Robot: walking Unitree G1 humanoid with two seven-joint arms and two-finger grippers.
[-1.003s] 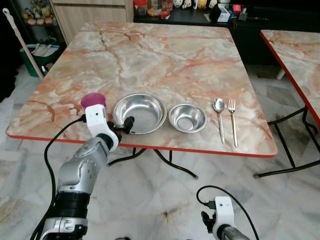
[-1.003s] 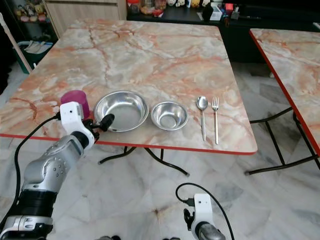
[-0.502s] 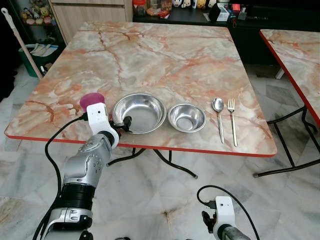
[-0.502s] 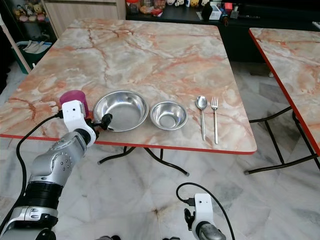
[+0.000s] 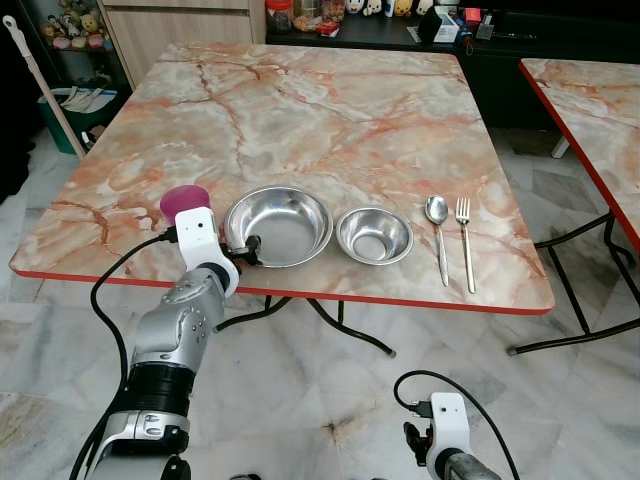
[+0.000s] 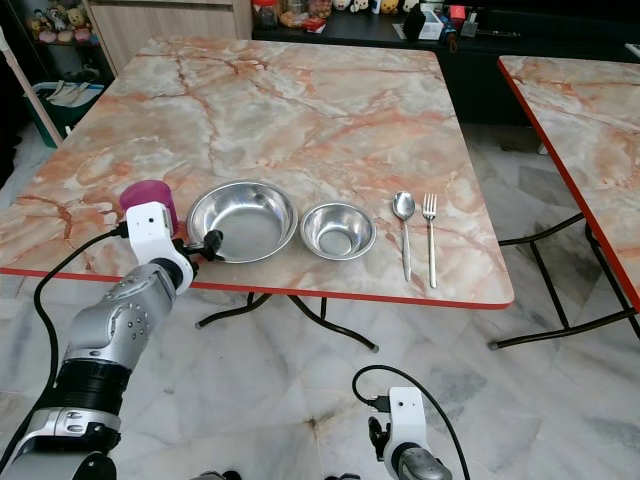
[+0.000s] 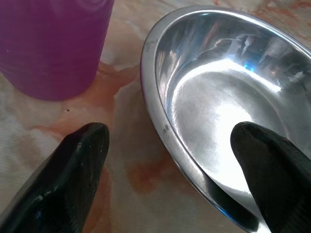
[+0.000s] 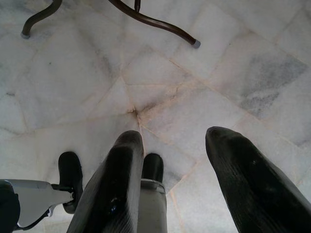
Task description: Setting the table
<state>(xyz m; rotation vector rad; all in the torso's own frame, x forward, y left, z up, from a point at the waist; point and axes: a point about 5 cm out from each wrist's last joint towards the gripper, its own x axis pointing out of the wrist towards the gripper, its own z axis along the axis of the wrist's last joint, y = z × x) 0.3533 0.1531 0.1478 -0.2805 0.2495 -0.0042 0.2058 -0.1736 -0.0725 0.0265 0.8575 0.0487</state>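
On the marble table point(image 5: 300, 110) a purple cup point(image 5: 185, 200), a large steel bowl point(image 5: 279, 225), a small steel bowl point(image 5: 375, 235), a spoon point(image 5: 438, 225) and a fork point(image 5: 465, 242) lie in a row along the near edge. My left gripper point(image 5: 244, 250) is open at the large bowl's near-left rim. In the left wrist view one finger is inside the large bowl point(image 7: 218, 107) and the other finger point(image 7: 80, 165) is outside, close to the purple cup point(image 7: 53, 43). My right gripper point(image 8: 175, 160) hangs open above the floor.
A second marble table point(image 5: 590, 100) stands to the right with a gap between. A dark cabinet point(image 5: 400, 35) runs along the back and a broom handle point(image 5: 40, 85) leans at the far left. Curved table legs point(image 5: 340, 325) cross the marble floor below.
My left gripper has drawn back a little toward the table's near edge, along the large bowl's rim. The bowls, cup and cutlery have not moved.
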